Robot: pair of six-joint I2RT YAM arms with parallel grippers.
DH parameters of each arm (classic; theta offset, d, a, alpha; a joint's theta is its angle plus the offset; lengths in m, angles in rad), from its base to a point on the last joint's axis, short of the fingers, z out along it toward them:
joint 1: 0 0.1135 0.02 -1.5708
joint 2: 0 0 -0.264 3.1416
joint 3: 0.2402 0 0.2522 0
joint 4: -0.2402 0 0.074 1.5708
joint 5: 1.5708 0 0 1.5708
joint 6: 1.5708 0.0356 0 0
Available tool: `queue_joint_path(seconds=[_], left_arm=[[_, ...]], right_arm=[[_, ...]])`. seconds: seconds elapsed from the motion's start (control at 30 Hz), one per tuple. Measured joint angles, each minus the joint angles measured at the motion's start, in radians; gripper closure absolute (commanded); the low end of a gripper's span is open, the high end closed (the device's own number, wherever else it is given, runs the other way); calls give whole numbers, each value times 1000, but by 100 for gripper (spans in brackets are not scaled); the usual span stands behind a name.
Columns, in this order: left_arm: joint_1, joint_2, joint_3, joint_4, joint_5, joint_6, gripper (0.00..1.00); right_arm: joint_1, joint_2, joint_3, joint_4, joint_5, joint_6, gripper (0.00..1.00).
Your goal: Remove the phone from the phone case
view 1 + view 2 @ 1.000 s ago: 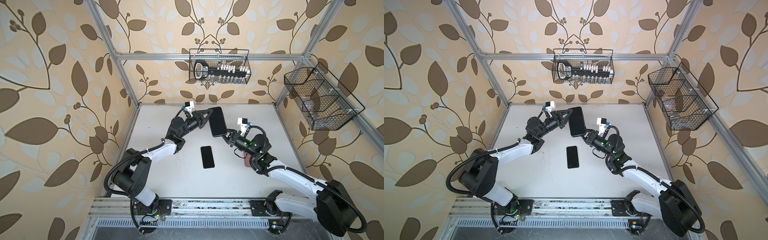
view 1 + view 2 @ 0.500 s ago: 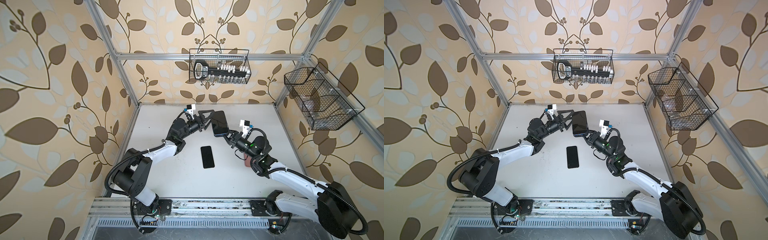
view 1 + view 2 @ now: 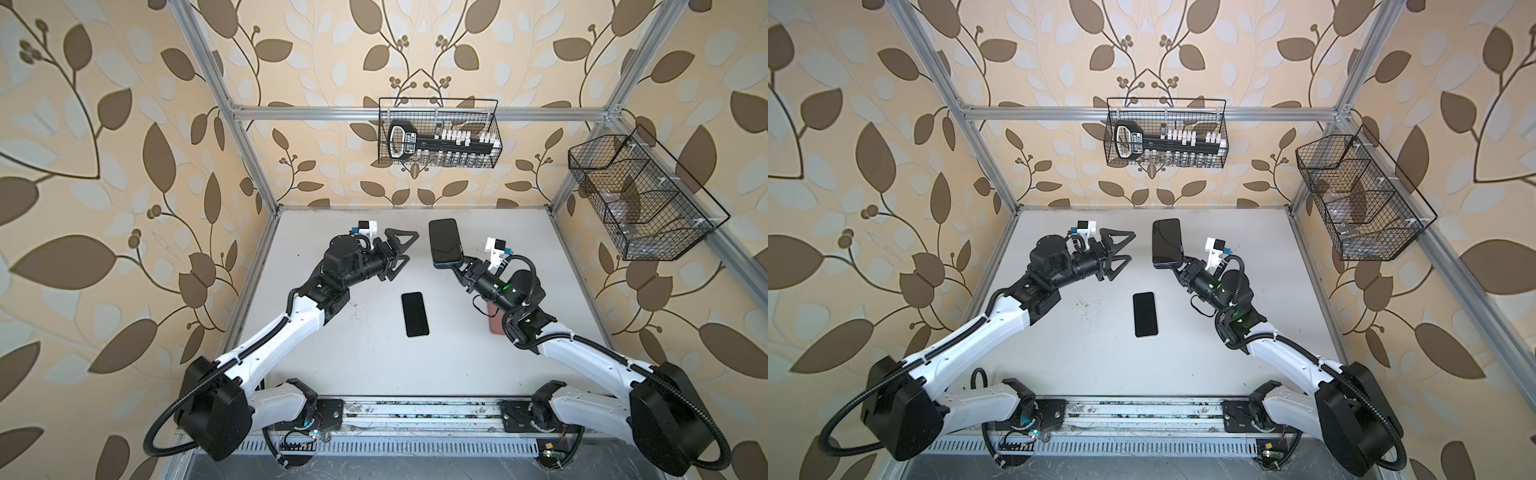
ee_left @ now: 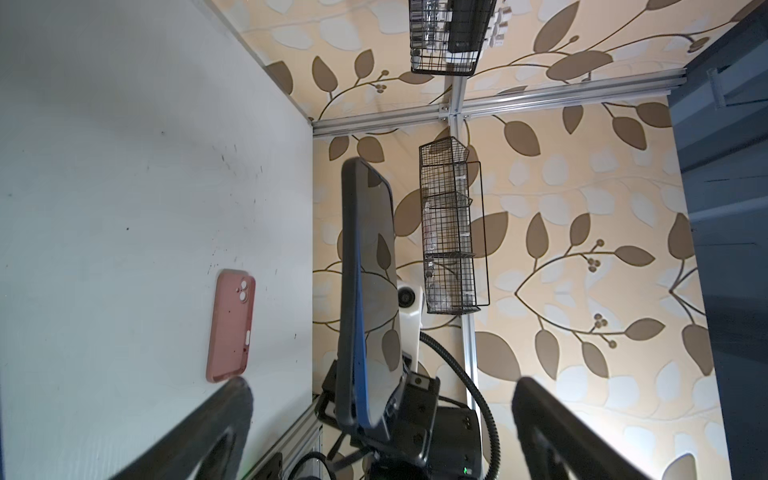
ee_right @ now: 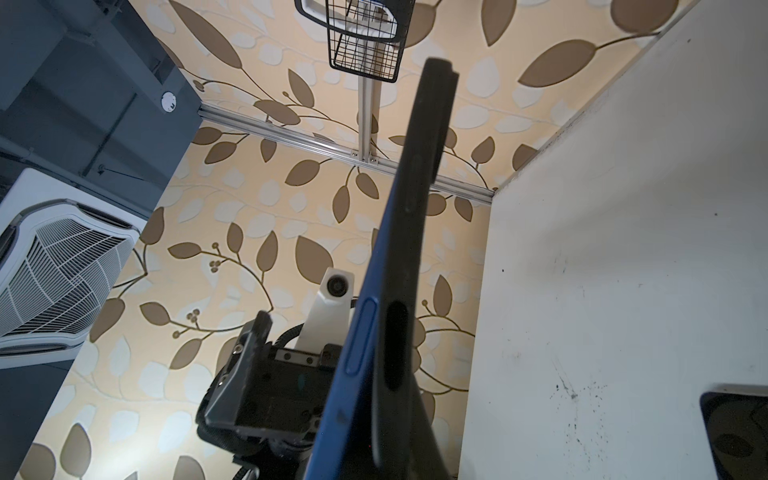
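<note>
We see R fingers (image 3: 462,269) clamped on one end of cased phone (image 3: 445,246), held raised above counter (image 3: 365,357). L fingers (image 3: 403,230) spread wide, near it, no contact.

free: table (image 3: 353,365) front | obstacles: black phone (image 3: 414,314) mid-table; pink case (image 4: 230,326) right side

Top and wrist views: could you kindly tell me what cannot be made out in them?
- Pink case: in a top view, mostly under the right arm.
- Table phone: right wrist view, cut by the edge.
- Side basket contents: both top views, too small behind mesh.
</note>
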Motion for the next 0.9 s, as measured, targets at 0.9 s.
queue_joint_path(seconds=[0.9], left_arm=[[-193,47,-71,183,-176,-390,1]], right_arm=[[120,69,-19,97,172,-165,100]])
